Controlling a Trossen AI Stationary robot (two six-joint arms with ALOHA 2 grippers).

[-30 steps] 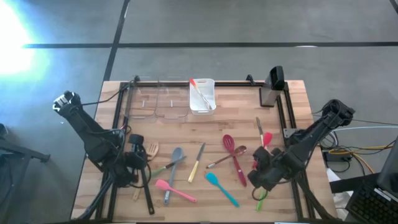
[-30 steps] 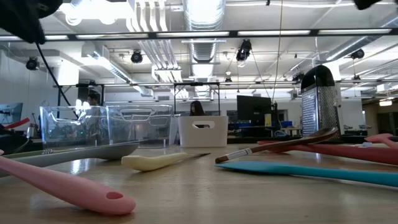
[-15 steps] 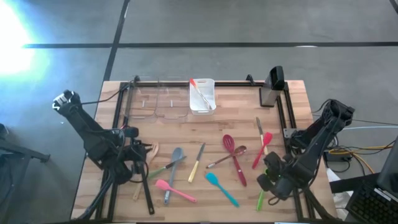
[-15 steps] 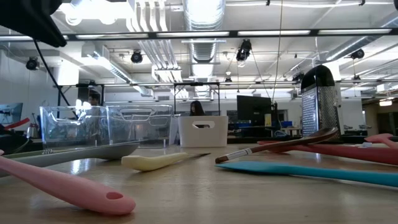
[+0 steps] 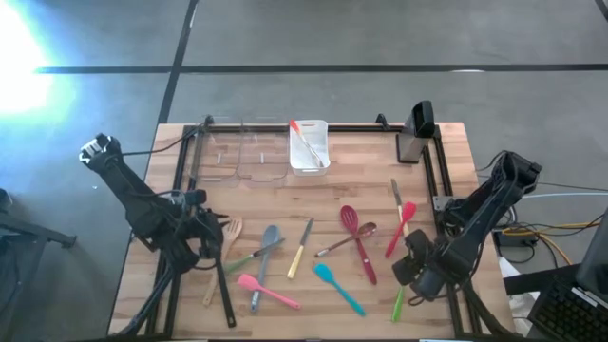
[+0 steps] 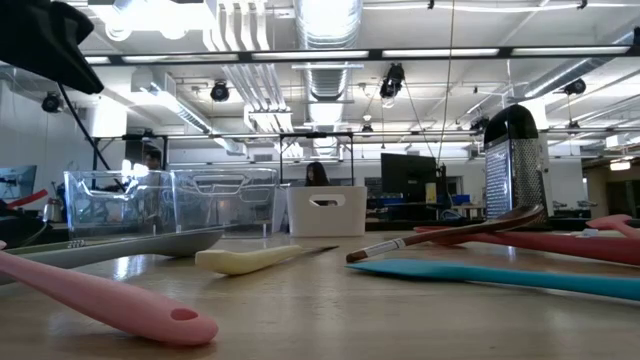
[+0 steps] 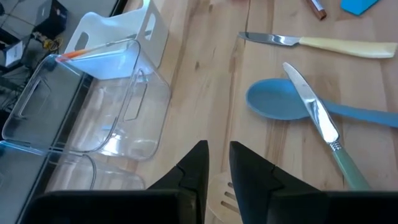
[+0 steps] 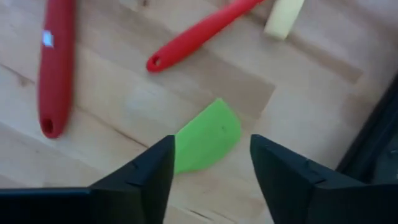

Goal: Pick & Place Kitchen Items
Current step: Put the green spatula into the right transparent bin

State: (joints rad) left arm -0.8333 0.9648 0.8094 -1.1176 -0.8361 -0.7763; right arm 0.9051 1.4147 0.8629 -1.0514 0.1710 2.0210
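Lower right of the counter [image 5: 285, 190], the right pincer [image 8: 211, 163] hangs wide above the green spatula [image 8: 207, 136]. Left pincer [image 7: 216, 163], narrowly parted, seemingly over the wooden fork [image 5: 231, 229]; other utensils lie mid-counter.

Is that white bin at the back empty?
No. The white bin holds one utensil with an orange-red end, lying slanted inside it.

Right hand [image 5: 415, 274] has come down above the green spatula.
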